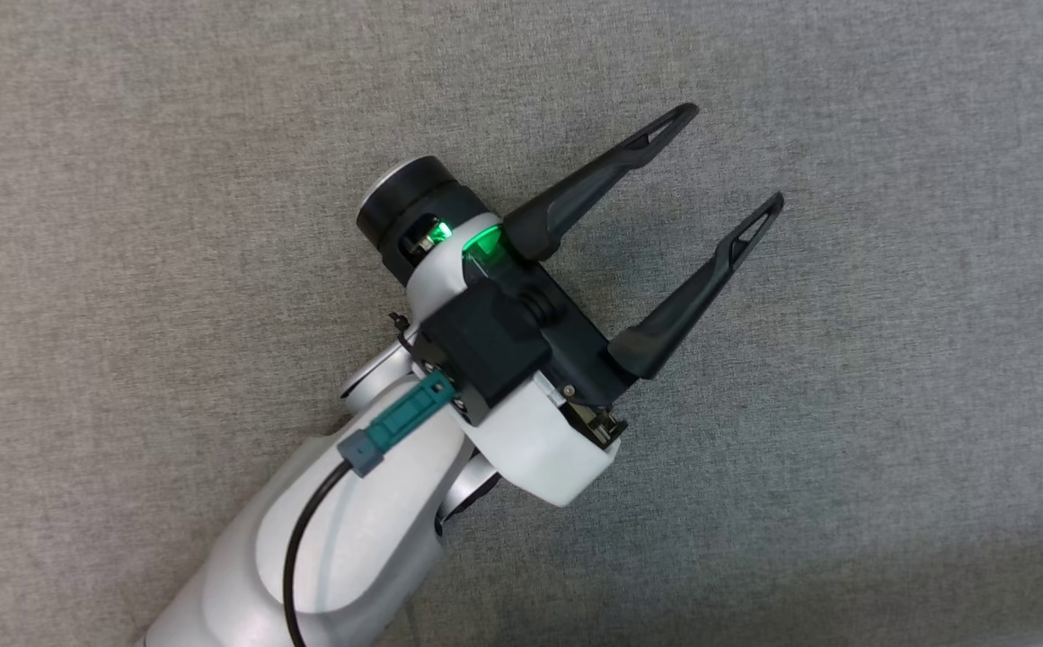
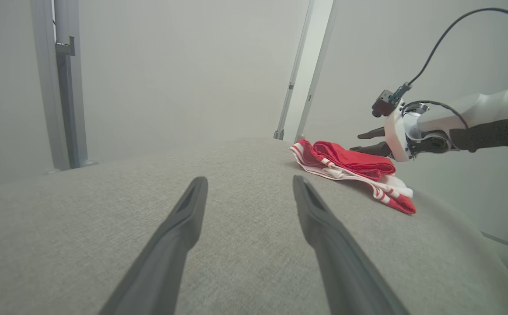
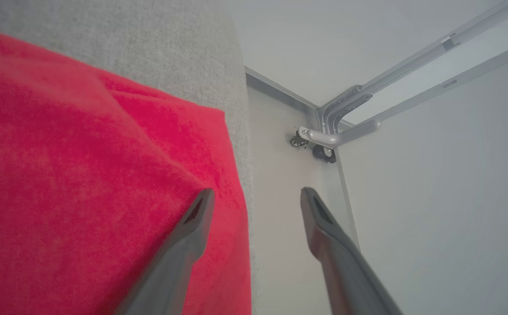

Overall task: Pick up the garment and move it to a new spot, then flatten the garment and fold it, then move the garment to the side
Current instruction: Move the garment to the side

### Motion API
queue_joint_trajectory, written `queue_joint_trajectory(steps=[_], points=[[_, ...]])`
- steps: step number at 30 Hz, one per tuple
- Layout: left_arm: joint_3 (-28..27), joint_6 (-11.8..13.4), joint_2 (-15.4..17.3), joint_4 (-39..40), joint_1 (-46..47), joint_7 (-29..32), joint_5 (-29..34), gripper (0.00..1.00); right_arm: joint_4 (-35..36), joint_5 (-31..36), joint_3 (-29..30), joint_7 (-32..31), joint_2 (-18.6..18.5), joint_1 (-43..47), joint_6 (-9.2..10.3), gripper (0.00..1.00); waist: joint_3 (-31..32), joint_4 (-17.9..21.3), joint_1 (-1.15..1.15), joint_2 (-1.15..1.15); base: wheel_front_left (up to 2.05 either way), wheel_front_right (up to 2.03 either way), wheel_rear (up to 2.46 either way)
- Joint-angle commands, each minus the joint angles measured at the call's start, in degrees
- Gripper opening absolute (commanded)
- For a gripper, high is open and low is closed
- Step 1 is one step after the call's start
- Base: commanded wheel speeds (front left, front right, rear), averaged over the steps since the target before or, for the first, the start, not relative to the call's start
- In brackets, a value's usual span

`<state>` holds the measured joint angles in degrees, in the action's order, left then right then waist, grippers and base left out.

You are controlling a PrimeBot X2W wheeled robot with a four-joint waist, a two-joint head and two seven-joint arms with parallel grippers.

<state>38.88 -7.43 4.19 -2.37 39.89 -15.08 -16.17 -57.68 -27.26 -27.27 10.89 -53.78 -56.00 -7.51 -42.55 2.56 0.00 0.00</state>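
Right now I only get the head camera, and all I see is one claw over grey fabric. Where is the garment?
Observer: The left wrist view shows the red and white garment lying in folded layers near the far right edge of the grey surface.
Operator: Is the other claw holding it?
Observer: No. In its own wrist view the right gripper has its fingers apart, one in front of the red cloth and the other past the surface's edge.
Operator: What's beyond the fabric?
Observer: Pale metal frame posts stand behind the surface.
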Motion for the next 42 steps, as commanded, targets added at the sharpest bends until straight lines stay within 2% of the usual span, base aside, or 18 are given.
queue_joint_trajectory(steps=[1,5,9,14,16,17,21,27,34,35,42], points=[[0.3,-0.1,0.3,0.0,0.6,0.0,0.8,1.00,-0.6,0.3,0.9,0.7,0.0,-1.3,0.04,1.00,0.7,-0.3,0.00,0.00,0.00,0.00,0.00],[1.5,-0.1,0.3,-0.8,-1.3,0.0,0.9,1.00,-4.2,2.6,2.4,2.4,2.4,-2.1,0.04,1.00,4.0,-0.5,0.00,0.00,0.00,0.00,0.00],[0.4,-0.1,0.0,-1.0,-3.7,0.0,0.4,1.00,-5.8,5.3,4.1,3.6,4.8,-3.5,0.04,1.00,8.5,-0.6,0.00,0.00,0.00,0.00,0.00],[-1.7,-0.1,-0.3,-1.4,-8.4,0.0,-0.1,1.00,-4.1,6.8,5.1,4.3,8.9,-1.9,0.04,1.00,15.7,-0.9,0.00,0.00,0.00,0.00,0.00],[-3.1,-0.1,-0.3,-1.8,-10.7,0.0,0.1,1.00,-2.4,4.3,7.0,4.4,12.2,-0.9,0.03,1.00,18.5,-1.2,0.00,0.00,0.00,0.00,0.00],[-5.7,0.1,-0.3,-2.2,-13.6,0.0,0.3,1.00,0.7,3.8,7.8,4.4,14.5,0.7,0.03,1.00,21.2,-1.4,0.00,0.00,0.00,0.00,0.00],[-10.8,0.4,-0.7,-2.1,-19.2,0.0,-0.1,1.00,7.3,4.7,9.5,4.3,17.8,5.6,0.04,1.00,26.2,-2.4,0.00,0.00,0.00,0.00,0.00],[-18.6,0.8,-0.9,-3.1,-26.0,0.0,0.8,1.00,17.7,9.2,15.7,4.3,24.3,15.5,0.03,1.00,32.1,-4.7,0.00,0.00,0.00,0.00,0.00],[-27.9,1.2,-1.0,-2.8,-32.3,0.0,0.8,1.00,28.9,13.0,20.2,4.3,32.6,27.7,0.03,1.00,36.7,-6.8,0.00,0.00,0.00,0.00,0.00],[-27.9,1.2,-1.0,-2.8,-32.3,0.0,0.8,1.00,28.9,13.0,20.2,4.3,32.6,27.7,0.03,1.00,36.7,-6.8,0.00,0.00,0.00,0.00,0.00],[-34.0,1.3,-1.2,-3.1,-36.1,0.0,1.0,1.00,39.2,20.0,24.7,4.3,38.7,39.1,0.03,1.00,39.6,-8.1,0.00,0.00,0.00,0.00,0.00]])
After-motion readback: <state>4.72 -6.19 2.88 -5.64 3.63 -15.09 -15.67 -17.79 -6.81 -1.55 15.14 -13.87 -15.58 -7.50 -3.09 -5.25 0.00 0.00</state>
